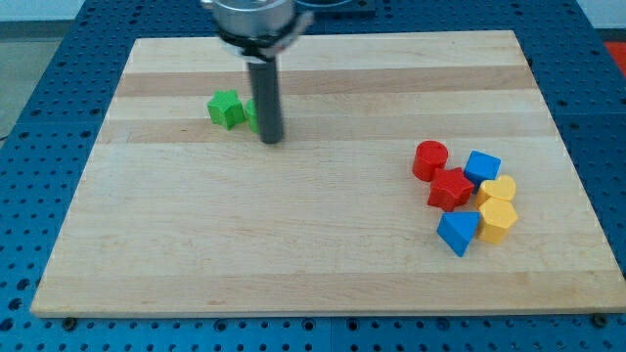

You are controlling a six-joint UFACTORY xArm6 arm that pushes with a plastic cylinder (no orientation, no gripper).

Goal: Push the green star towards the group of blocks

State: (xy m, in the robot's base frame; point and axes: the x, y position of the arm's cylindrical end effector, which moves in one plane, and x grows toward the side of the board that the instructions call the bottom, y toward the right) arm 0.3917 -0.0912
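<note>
You are looking down at a wooden bench (pixel 293 235) that sits on a blue board full of small holes (pixel 39 117). There are no words, labels or brand names to read anywhere.

Your arm has no jaws, so it cannot open, close or hold anything. It ends in a dark rod, and my tip (pixel 271 140) rests on the bench near the view's top left.

A green block (pixel 226 109) sits just to the left of the rod. Another bit of green (pixel 252 116) peeks out from behind the rod and seems to touch it. You can tell that the left one of the two is the star.

The group of blocks is well apart, at the view's right. It has a red round block (pixel 429 159), a red star-like block (pixel 450 189), a blue cube (pixel 482 167), a blue triangle (pixel 458 233) and two yellow blocks (pixel 497 221), all packed close together.
</note>
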